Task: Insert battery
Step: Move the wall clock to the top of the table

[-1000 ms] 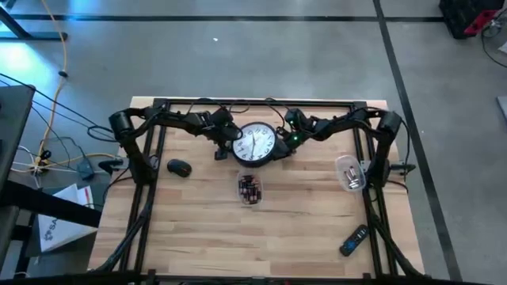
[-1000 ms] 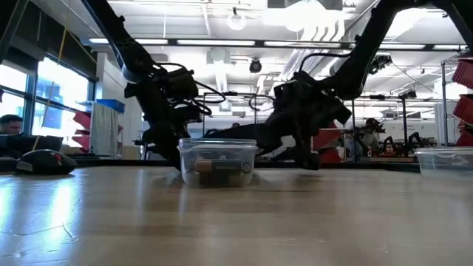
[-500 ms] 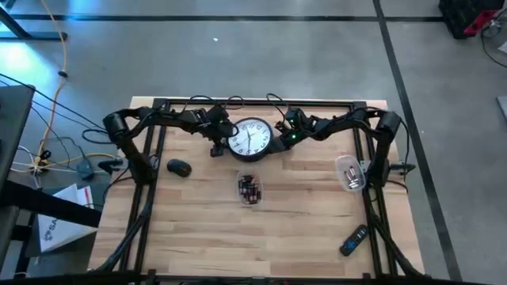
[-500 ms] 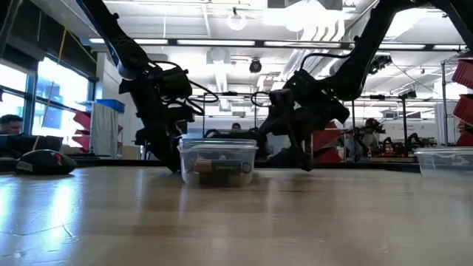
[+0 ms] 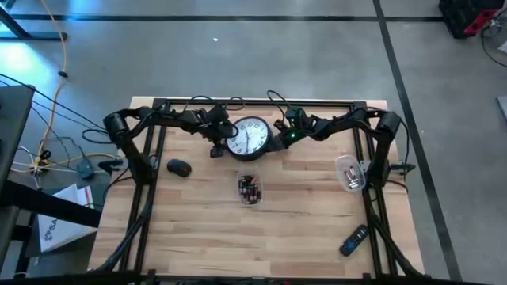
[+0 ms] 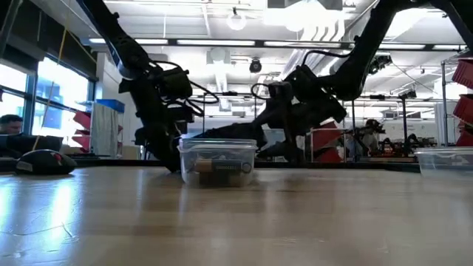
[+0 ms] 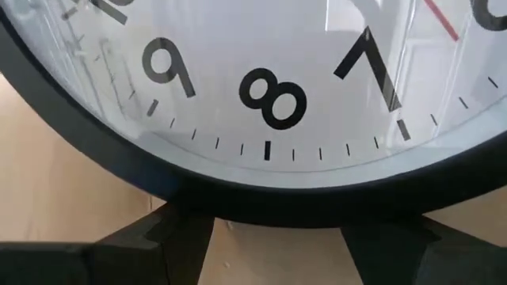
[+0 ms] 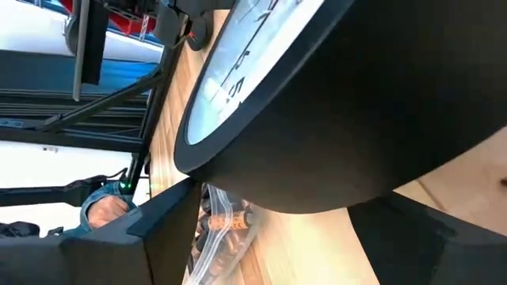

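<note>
Both of my grippers meet at the clock [image 5: 249, 137] on the far middle of the wooden table [image 5: 301, 229]. My left gripper [image 5: 219, 142] sits at the clock's left edge; in my left wrist view the black rim [image 7: 261, 202] lies across my two fingers [image 7: 150, 245], with wood showing in the gap between them, and I cannot tell whether they press on it. My right gripper [image 5: 279, 141] is at the clock's right edge, fingers clamped on the rim, and in the right wrist view the dark back of the clock fills most of what I see, with the face tipped away.

It is a round wall clock: black rim, white face, bold black numerals, black hands and a thin red second hand. It is raised on its right side and tilted toward the left.

Nearer, at the table's centre, stands a clear tub of batteries [image 5: 249, 190]. A second clear container [image 5: 349, 173] sits at the right. A black mouse [image 5: 180, 168] lies at the left, and a dark remote [image 5: 353, 240] at the near right.
</note>
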### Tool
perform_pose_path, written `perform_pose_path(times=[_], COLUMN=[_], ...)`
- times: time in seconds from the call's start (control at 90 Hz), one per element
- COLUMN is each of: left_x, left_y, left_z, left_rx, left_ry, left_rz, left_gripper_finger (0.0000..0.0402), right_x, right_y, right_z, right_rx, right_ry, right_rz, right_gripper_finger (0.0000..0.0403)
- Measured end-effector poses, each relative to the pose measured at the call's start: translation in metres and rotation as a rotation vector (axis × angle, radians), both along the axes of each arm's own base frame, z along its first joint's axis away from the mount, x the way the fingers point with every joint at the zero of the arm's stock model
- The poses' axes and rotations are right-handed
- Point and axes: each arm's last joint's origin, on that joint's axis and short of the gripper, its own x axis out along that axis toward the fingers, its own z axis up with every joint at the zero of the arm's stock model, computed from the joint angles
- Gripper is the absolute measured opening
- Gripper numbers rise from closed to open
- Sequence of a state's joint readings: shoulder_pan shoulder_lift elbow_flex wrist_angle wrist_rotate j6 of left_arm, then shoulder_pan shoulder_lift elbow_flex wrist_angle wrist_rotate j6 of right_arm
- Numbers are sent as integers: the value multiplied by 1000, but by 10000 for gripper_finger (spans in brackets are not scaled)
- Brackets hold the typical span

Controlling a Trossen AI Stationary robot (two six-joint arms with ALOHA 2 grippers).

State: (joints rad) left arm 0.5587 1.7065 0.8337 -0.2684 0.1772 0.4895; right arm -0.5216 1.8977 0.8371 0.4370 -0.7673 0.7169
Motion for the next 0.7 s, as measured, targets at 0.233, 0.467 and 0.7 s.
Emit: perform_pose_path(times=[0.233,0.467,0.7], left_x=[-2,-9,-22], left_y=[-4,-13,-35], left_z=[-2,-9,0], left_rx=[-31,-43,-22], left_ry=[0,-25,-24], left_rz=[23,66,67], left_gripper_finger=[239,228,194], right_x=[4,14,20], right_y=[7,25,36], right_z=[1,1,1], right_rx=[-35,-97,-159], right_ry=[-9,-11,-8], right_rz=[9,29,8], right_gripper_finger=[282,282,282])
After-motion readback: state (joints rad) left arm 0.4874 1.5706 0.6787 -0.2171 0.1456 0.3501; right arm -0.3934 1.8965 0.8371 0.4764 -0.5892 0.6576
